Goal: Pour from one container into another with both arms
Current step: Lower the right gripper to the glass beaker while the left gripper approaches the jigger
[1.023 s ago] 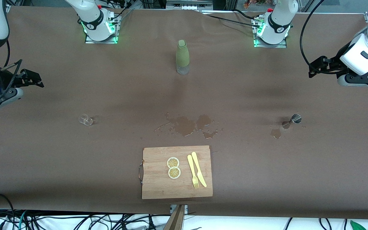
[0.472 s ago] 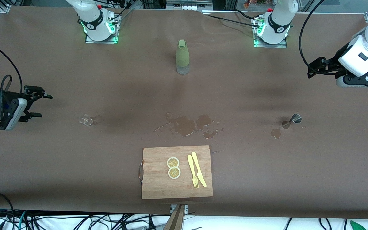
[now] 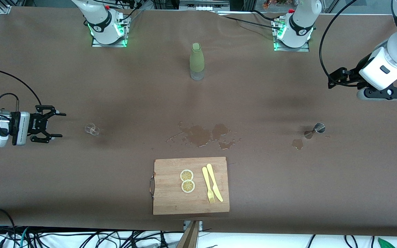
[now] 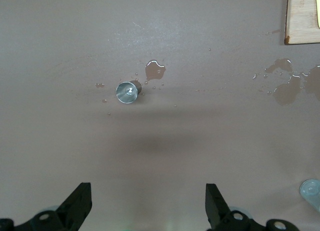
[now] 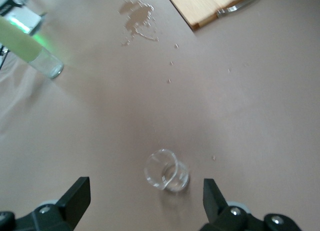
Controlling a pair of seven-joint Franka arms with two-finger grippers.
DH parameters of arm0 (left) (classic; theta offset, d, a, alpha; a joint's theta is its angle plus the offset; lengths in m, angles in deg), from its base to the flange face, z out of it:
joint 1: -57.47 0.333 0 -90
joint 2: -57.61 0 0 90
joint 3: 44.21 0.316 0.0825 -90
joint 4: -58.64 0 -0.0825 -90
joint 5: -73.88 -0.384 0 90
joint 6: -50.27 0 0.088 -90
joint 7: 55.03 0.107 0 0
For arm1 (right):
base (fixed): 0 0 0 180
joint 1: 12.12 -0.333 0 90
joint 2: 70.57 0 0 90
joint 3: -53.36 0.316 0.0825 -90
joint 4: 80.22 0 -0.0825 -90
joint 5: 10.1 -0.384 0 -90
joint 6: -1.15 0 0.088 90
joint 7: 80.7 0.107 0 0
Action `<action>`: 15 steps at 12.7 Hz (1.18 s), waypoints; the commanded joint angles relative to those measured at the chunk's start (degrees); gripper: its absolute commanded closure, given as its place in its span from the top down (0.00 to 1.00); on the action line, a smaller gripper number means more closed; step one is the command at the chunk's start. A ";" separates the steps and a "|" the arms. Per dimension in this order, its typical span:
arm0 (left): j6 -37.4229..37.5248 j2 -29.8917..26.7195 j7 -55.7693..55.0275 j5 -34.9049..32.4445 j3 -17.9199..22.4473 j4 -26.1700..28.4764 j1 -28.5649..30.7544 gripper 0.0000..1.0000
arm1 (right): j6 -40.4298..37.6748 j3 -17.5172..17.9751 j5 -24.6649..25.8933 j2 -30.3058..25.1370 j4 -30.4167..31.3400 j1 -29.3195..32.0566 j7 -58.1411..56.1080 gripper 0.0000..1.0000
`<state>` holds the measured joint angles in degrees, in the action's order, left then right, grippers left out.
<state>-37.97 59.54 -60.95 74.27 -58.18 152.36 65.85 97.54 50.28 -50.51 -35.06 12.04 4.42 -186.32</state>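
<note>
A small clear glass (image 3: pixel 91 129) (image 5: pixel 166 171) stands toward the right arm's end of the table. My right gripper (image 3: pixel 60 124) (image 5: pixel 146 183) hangs low beside it, open and empty, with its fingers pointing at the glass and a gap between them. A small metal jigger (image 3: pixel 317 129) (image 4: pixel 128 92) stands toward the left arm's end, with a wet patch (image 3: pixel 297 143) next to it. My left gripper (image 3: pixel 333 80) (image 4: pixel 147 191) is open and empty, up over bare table at that end, well apart from the jigger.
A green-sleeved bottle (image 3: pixel 197 62) (image 5: pixel 30 48) stands at mid-table near the bases. Spilled liquid (image 3: pixel 202 135) lies in the middle. A wooden cutting board (image 3: pixel 171 199) near the front edge carries two lemon slices (image 3: pixel 187 181), a yellow fork (image 3: pixel 207 184) and a knife (image 3: pixel 215 182).
The right gripper has dropped and swung in toward the clear glass, still above it. The left gripper has barely moved. Both stay open.
</note>
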 commanded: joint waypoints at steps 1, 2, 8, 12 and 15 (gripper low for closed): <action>-2.98 0.96 2.57 -0.83 -0.27 0.50 1.10 1.00 | -0.07 0.62 -4.75 5.34 -1.28 1.47 -12.29 1.00; -4.03 1.84 5.28 -0.83 -0.18 0.50 1.98 1.00 | 0.19 0.62 -5.20 6.93 -1.37 1.65 -16.86 1.00; -10.71 7.98 34.95 7.59 -0.18 0.50 14.97 1.00 | 1.52 0.70 -8.71 13.79 -2.16 1.65 -30.34 1.00; -15.64 15.89 60.53 17.87 -0.18 0.50 23.33 1.00 | 1.60 1.14 -10.56 15.99 -2.34 1.30 -32.02 1.00; -15.82 22.38 80.91 26.04 -0.18 1.20 28.42 1.00 | 1.69 1.14 -11.62 16.61 -2.34 0.34 -31.93 1.00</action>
<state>-53.47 78.49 9.24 95.97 -57.61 153.50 91.47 99.48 51.09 -60.96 -19.65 11.05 5.00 -217.84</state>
